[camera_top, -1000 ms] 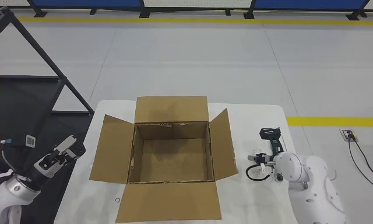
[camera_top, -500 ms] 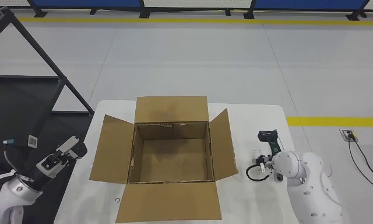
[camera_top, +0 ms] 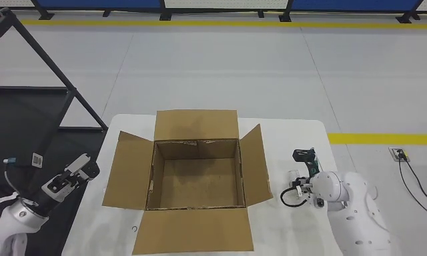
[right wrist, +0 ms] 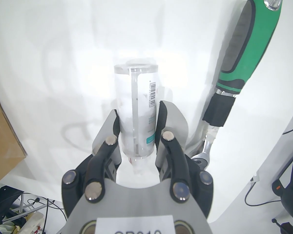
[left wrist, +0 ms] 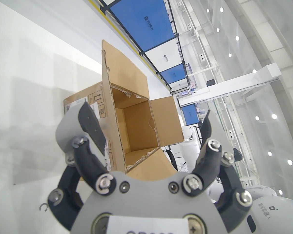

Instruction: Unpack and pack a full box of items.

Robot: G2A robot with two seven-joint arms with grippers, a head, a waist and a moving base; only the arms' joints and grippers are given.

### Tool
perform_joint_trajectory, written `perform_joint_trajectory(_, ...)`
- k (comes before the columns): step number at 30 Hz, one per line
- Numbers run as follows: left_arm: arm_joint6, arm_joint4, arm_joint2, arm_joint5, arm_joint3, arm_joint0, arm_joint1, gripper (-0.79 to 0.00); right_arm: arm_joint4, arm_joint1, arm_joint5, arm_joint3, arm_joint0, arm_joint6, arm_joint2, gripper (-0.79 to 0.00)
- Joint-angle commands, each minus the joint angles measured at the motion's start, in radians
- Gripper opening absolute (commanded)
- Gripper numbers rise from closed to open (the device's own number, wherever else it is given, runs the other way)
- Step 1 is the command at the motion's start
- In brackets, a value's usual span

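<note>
The right gripper (right wrist: 138, 115) is closed to the width of one clear bottle (right wrist: 136, 91), a finger pad (right wrist: 116, 125) pressed against each side of its lower body, the cap end toward the wrist and the flat base pointing away. The bottle rests on the white table (right wrist: 63, 37) and is not yet lifted off it. Just beside the bottle and apart from it lies one ratchet wrench (right wrist: 249, 40) with a green and grey handle, its metal head close to the gripper's outer finger. In the top view this gripper (camera_top: 298, 183) sits on the table's right part with the ratchet wrench (camera_top: 307, 156) just beyond it, and the one cardboard box (camera_top: 197, 183) stands near it to the left, in the middle of the table (camera_top: 293, 133), all four flaps spread outward and its brown floor showing. The left gripper (camera_top: 73, 173) hangs off the table's left edge, well apart from the box, its two fingers spread wide and holding nothing; its wrist view looks across the fingers (left wrist: 91, 125) toward the box (left wrist: 134, 122).
</note>
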Motion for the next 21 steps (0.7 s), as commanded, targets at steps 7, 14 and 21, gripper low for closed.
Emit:
perform_joint_trajectory(7, -0.006, -0.008, -0.007, -0.007, 0.007, -0.002, 0.002, 0.000, 0.026, 0.010, -0.001, -0.069, -0.007, 0.014, 0.023, -0.785)
perform_joint_trajectory(14, -0.012, -0.015, -0.009, -0.013, 0.014, -0.005, 0.004, 0.000, 0.075, 0.022, 0.022, -0.246, -0.051, 0.015, 0.086, -0.785)
perform_joint_trajectory(21, -0.018, -0.031, -0.021, -0.023, 0.023, -0.007, 0.006, 0.000, 0.108, 0.031, 0.037, -0.448, -0.098, -0.012, 0.119, -0.785)
